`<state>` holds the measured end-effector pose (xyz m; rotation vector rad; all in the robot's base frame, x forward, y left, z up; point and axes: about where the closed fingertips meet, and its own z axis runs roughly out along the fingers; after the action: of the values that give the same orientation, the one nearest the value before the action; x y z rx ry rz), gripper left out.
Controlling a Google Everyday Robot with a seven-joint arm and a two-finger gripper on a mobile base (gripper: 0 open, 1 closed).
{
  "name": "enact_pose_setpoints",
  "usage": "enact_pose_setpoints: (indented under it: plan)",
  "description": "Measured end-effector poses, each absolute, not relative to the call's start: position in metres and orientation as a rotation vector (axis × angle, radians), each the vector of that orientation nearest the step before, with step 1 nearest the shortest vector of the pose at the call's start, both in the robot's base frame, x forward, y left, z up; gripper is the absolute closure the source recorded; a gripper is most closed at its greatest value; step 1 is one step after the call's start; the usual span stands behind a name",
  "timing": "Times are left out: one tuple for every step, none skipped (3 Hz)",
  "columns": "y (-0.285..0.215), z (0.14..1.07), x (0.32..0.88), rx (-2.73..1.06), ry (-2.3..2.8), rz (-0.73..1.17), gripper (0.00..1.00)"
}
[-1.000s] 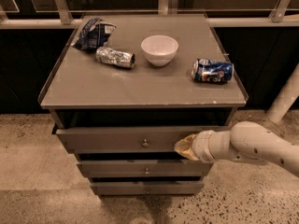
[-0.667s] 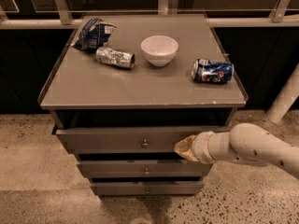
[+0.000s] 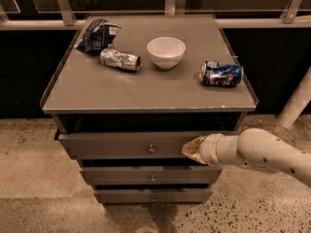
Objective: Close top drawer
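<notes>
Camera view: my gripper [image 3: 190,149] sits against the front of the top drawer [image 3: 121,147], just right of its small round knob [image 3: 151,149]. My fingers are drawn together into one narrow tip and hold nothing. The drawer stands partly pulled out, with a dark gap showing under the cabinet top [image 3: 146,93].

I am pressing off-centre, so I judge the drawer could skew on its runners and bind. My tip could also slide off the flat front into the slot above the middle drawer [image 3: 121,174]. A hard shove might jolt the cabinet, and the blue soda can [image 3: 221,74], lying on its side near the right edge, could roll off.

The grey top also carries a white bowl [image 3: 166,51], a crushed silver can [image 3: 120,59] and a blue snack bag [image 3: 98,33]. Below is speckled floor [image 3: 34,178], behind are dark panels in pale framing [image 3: 63,4], and a white post [image 3: 296,103] stands to the right.
</notes>
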<state>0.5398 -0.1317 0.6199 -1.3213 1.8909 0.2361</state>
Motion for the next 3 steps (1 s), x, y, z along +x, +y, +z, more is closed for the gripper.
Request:
enact_pose_setpoints:
  plan:
    - [-0.137,0.623,0.529,-1.287,1.918,0.23,1.0]
    - [-0.142,0.63,0.509,-1.245,2.009,0.27,1.0]
    - [-0.155,0.644,0.491,-1.14,2.118,0.27,0.81]
